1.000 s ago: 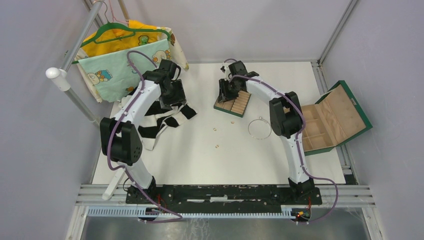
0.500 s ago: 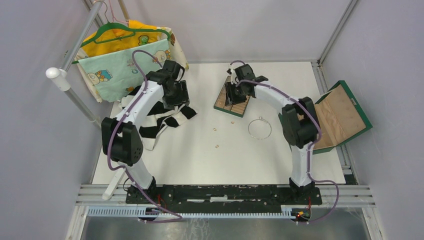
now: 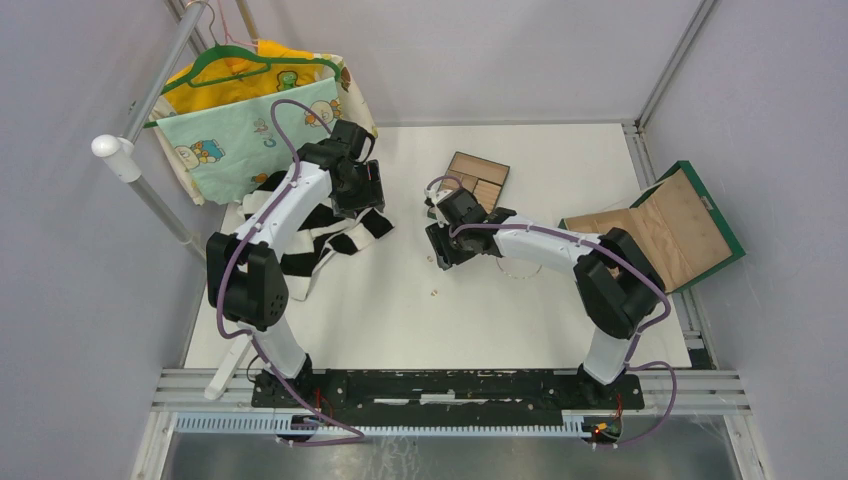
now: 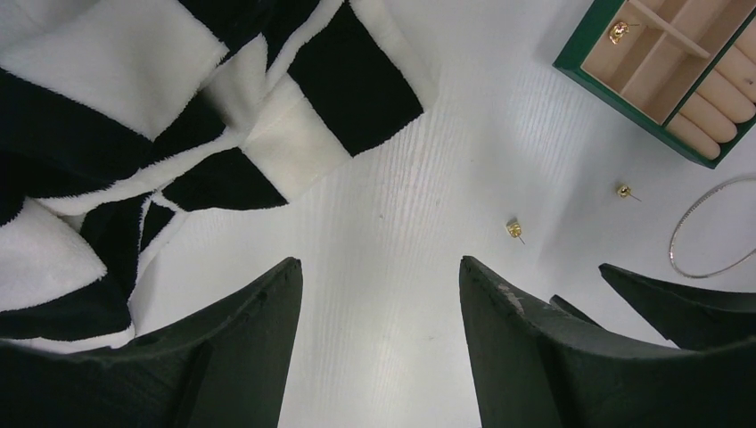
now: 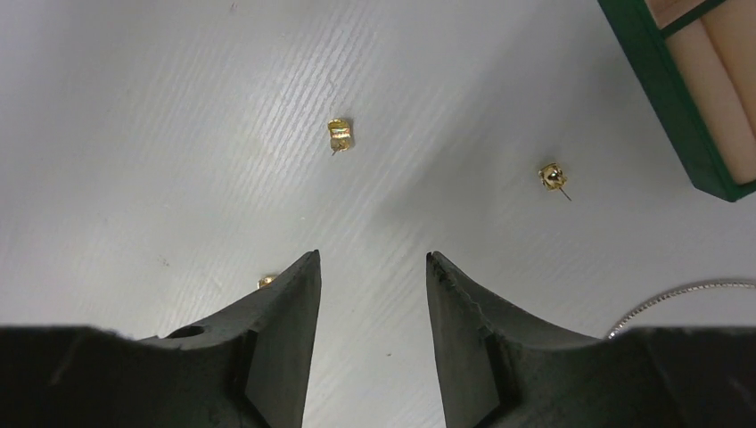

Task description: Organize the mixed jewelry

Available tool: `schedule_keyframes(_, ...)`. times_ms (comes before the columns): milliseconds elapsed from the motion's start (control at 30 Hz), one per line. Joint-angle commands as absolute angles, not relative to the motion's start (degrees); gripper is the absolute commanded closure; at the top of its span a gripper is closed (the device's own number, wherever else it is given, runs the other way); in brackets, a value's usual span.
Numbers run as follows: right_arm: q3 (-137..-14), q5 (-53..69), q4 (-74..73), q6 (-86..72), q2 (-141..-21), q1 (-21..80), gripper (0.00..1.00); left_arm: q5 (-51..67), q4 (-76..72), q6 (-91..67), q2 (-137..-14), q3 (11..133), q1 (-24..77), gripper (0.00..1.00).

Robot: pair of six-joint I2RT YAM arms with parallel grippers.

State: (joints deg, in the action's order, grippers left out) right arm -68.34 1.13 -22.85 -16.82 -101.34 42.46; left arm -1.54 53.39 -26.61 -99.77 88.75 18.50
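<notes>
Nearby, gold studs (image 5: 553, 176) beside green tray (image 5: 676, 89)

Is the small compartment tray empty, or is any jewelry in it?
Not empty: the left wrist view shows one gold piece in a compartment of the tray; another stud lies outside it.

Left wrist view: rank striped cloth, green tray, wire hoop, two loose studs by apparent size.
1. Striped cloth
2. Green tray, partly cropped
3. Wire hoop, partly cropped
4. Two studs: alike, unranked

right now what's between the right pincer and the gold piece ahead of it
Just bare table from right pincer to gold piece, in right wrist view.
</notes>
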Motion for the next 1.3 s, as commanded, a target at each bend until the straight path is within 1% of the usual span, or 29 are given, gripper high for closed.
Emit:
schedule_keyframes(0,-72.8,-3.4,-20.2,-18.0,-104.6,44.5,0.47,-0.9,52.0,-25.2,-99.4,90.9,18.7,0.28)
schedule_keyframes(367,-82.5,-11.5,-26.1,-25.7,-114.4,46.8,0.45,-3.2,53.0,-25.0,-98.2,91.0,18.6,0.28)
schedule_keyframes(567,-86.4,-15.8,-27.8,-29.5,-117.8,47.5,0.47,-3.3,52.8,-24.8,-98.0,90.8,18.6,0.28)
schedule_keyframes(733,-89.9,-20.0,-31.9,-29.9,-120.6,48.4,0.48,-3.4,52.8,-24.5,-97.8,90.5,18.6,0.28)
schedule_keyframes(1000,-85.2,-20.0,-31.7,-27.8,-117.9,48.4,0.48,-3.2,52.3,-24.9,-98.0,89.7,18.6,0.28)
schedule_keyframes(1267,-79.6,-18.2,-30.9,-22.3,-113.7,48.4,0.48,-3.6,52.2,-25.1,-97.0,89.0,18.6,0.28)
